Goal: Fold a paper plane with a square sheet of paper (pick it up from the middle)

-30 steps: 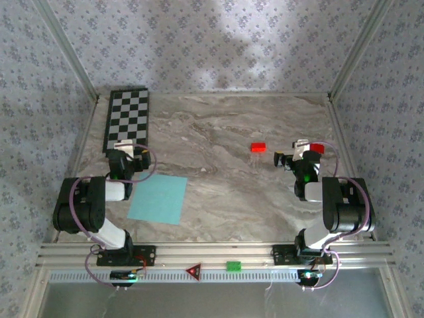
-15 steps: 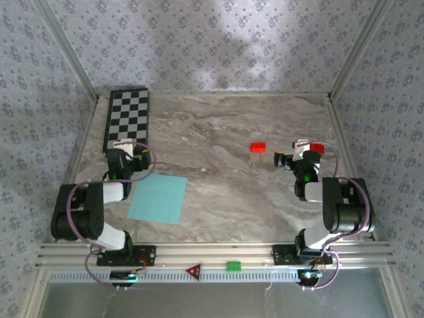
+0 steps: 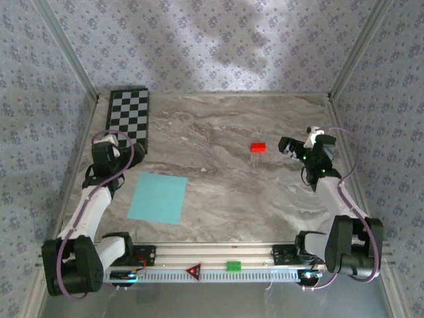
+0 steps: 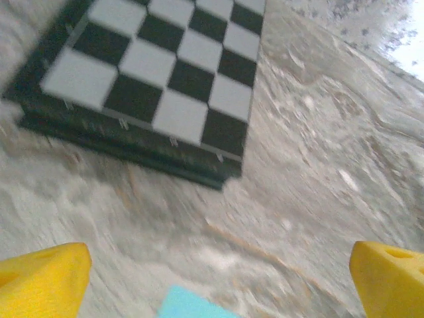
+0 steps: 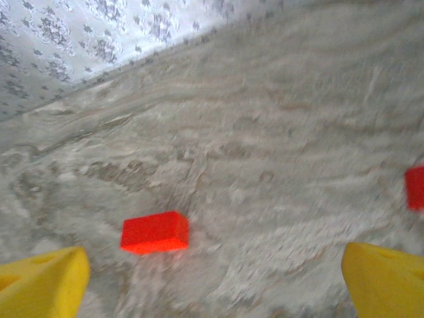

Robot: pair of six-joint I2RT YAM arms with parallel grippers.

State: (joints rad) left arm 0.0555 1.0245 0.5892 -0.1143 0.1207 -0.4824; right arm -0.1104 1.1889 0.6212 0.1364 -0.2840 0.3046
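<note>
The light cyan-blue paper point(image 3: 158, 198) lies flat on the table as an unfolded square sheet; a folded dart is out of view. One corner of the paper point(image 4: 192, 308) shows at the bottom of the left wrist view. My left gripper point(image 3: 108, 151) hovers up-left of the sheet, near the checkerboard, apart from the paper. Its yellow fingers point(image 4: 46, 278) are spread wide and the left gripper point(image 4: 222, 275) is open and empty. My right gripper point(image 3: 286, 144) is far right, also open, with its fingertips point(image 5: 40, 281) wide apart above bare table.
A black-and-white checkerboard point(image 3: 126, 119) lies at the back left point(image 4: 165, 66). A small red block point(image 3: 258, 147) sits left of the right gripper point(image 5: 154, 232); a second red block point(image 5: 415, 187) peeks in at that view's right edge. Patterned walls enclose the marbled table point(image 3: 225, 179).
Both arms have unfolded and stretched out. The left gripper swung left and toward the checkerboard; the right gripper moved back and slightly right. The paper has not moved.
</note>
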